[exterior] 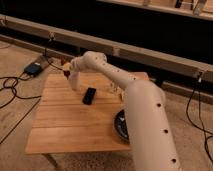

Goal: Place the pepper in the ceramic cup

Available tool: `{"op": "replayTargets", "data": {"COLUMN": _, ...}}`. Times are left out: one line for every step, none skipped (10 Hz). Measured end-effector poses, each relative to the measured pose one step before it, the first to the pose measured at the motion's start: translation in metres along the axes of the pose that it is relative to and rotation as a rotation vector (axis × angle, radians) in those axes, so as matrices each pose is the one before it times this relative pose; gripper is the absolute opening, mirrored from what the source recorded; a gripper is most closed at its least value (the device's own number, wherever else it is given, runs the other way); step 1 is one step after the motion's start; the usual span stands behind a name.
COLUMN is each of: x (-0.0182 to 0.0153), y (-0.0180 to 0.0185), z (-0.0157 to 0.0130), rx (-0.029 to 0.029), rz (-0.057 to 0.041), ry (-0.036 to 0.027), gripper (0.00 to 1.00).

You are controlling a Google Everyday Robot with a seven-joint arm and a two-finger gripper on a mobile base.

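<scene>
The white jointed robot arm [131, 95] fills the right half of the view and hides most of the wide round black bowl [120, 125]; only the bowl's left rim shows at the near right of the slatted wooden table [75, 120]. The arm reaches far-left across the table.

The two-finger gripper [66, 70] sits above the table's far-left corner, directly over the small plain white cylindrical ceramic cup [73, 82]. A small dark red pepper [65, 73] shows as a red spot at the gripper tip, above the cup's far-left rim. Its long axis and pointing direction cannot be made out; the tapered end is not distinguishable. The gripper clamps it.

A flat black rectangular phone [89, 95] lies just right of the cup, long axis running near-left to far-right.

A small clear glass [114, 90] is partly hidden behind the arm.
</scene>
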Motion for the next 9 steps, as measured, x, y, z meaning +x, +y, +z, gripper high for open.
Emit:
{"op": "replayTargets", "data": {"x": -0.00406, "y": -0.00602, "z": -0.0019, "rx": 0.01832, "rz": -0.01466, "ry": -0.00093, "gripper": 0.0}}
{"op": "replayTargets", "data": {"x": -0.00215, "y": -0.0052, "z": -0.00143, "rx": 0.01793, "rz": -0.01617, "ry": 0.00501, "gripper": 0.0}}
{"op": "replayTargets", "data": {"x": -0.00014, "y": -0.00381, "z": -0.00027, "rx": 0.01454, "rz": -0.01433, "ry": 0.00757, "gripper": 0.0}}
{"op": "replayTargets", "data": {"x": 0.00133, "y": -0.00328, "z": 0.00017, "rx": 0.01248, "rz": -0.0126, "ry": 0.0094, "gripper": 0.0}}
{"op": "replayTargets", "data": {"x": 0.00294, "y": -0.0042, "z": 0.00062, "rx": 0.01932, "rz": -0.02264, "ry": 0.01579, "gripper": 0.01}}
{"op": "replayTargets", "data": {"x": 0.00235, "y": -0.00163, "z": 0.00059, "rx": 0.01432, "rz": -0.02126, "ry": 0.01323, "gripper": 0.07}}
{"op": "replayTargets", "data": {"x": 0.00142, "y": 0.00046, "z": 0.00035, "rx": 0.00782, "rz": -0.01566, "ry": 0.0087, "gripper": 0.14}}
{"op": "replayTargets", "data": {"x": 0.00264, "y": 0.00237, "z": 0.00176, "rx": 0.0097, "rz": -0.02728, "ry": 0.01464, "gripper": 0.25}}
{"op": "replayTargets", "data": {"x": -0.00012, "y": 0.00371, "z": 0.00143, "rx": -0.00041, "rz": -0.01126, "ry": 0.00443, "gripper": 0.32}}
